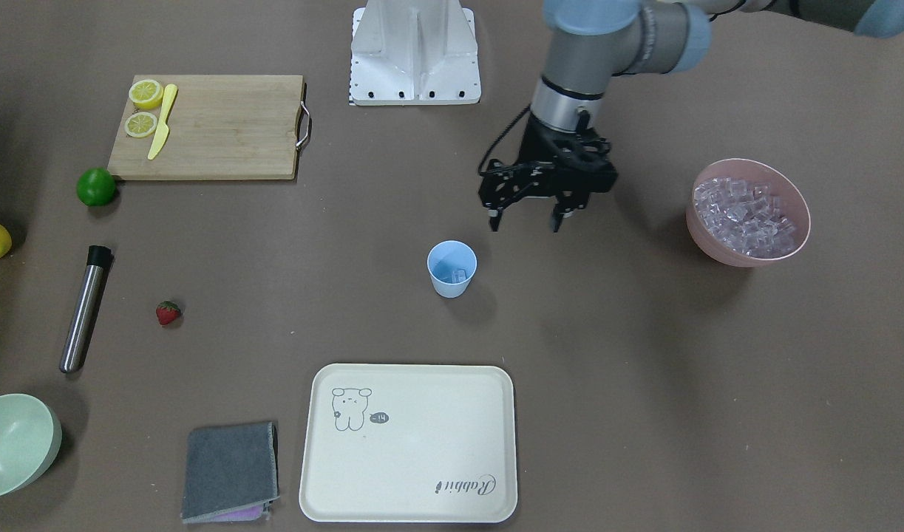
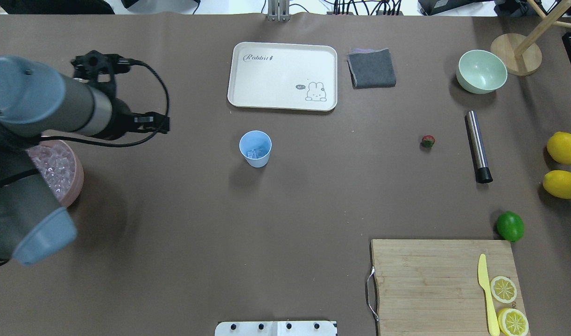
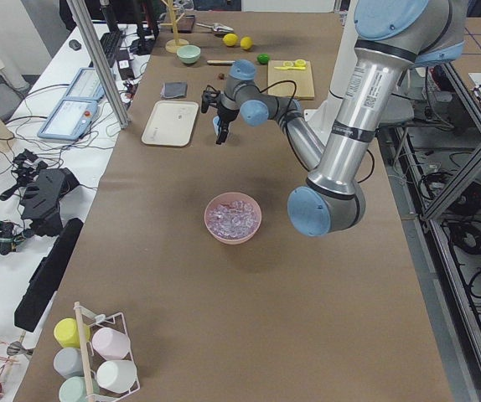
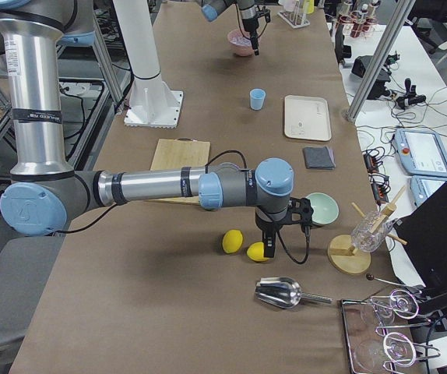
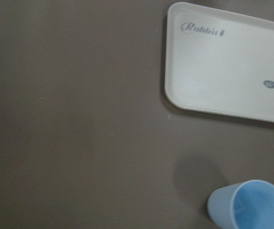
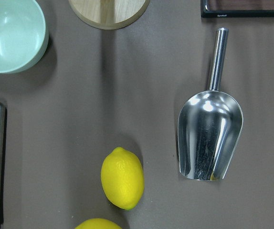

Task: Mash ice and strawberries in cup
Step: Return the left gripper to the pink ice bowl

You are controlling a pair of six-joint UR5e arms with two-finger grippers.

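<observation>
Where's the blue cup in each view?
Front-facing: cup at centre.
Overhead: left of centre.
Exterior left: partly hidden behind the left gripper.
Exterior right: top, middle.
Left wrist: bottom right corner.
Right wrist: not in it.
Landmark: cream tray, next to it.

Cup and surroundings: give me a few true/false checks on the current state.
1. The cup holds some ice. True.
2. The strawberry is inside the cup. False: it lies on the table, near the metal rod.
3. The left pincer is open and holds nothing. True.
4. The pink bowl is empty. False: it is full of ice cubes.
5. The yellow knife lies directly on the table. False: it lies on the cutting board, beside the lemon halves.
</observation>
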